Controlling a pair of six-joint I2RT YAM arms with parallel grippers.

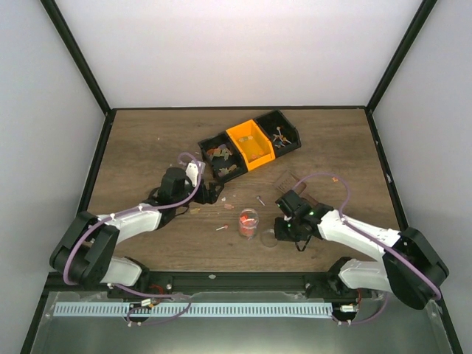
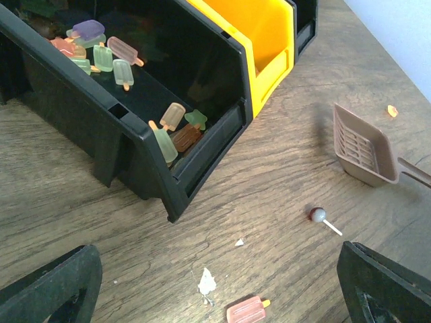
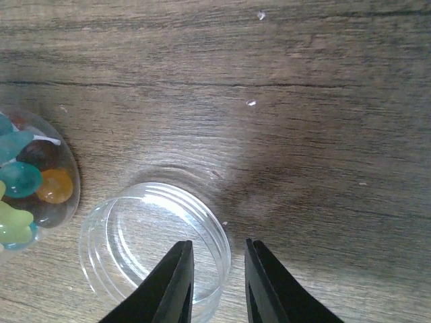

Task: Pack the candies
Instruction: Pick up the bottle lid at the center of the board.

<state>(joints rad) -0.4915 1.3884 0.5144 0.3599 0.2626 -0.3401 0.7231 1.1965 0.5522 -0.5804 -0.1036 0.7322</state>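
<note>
Lower centre of the top view, beside the clear cup point(image 3: 73, 176) holding candies point(image 3: 54, 185): clear lid point(image 3: 121, 229) flat on the table point(image 3: 303, 101), right fingers point(image 3: 172, 289) set narrow astride its rim, contact unclear; left fingers point(image 2: 54, 286) spread wide, empty; hazard: thin rim slipping free, lid striking cup, spilling candies.
</note>
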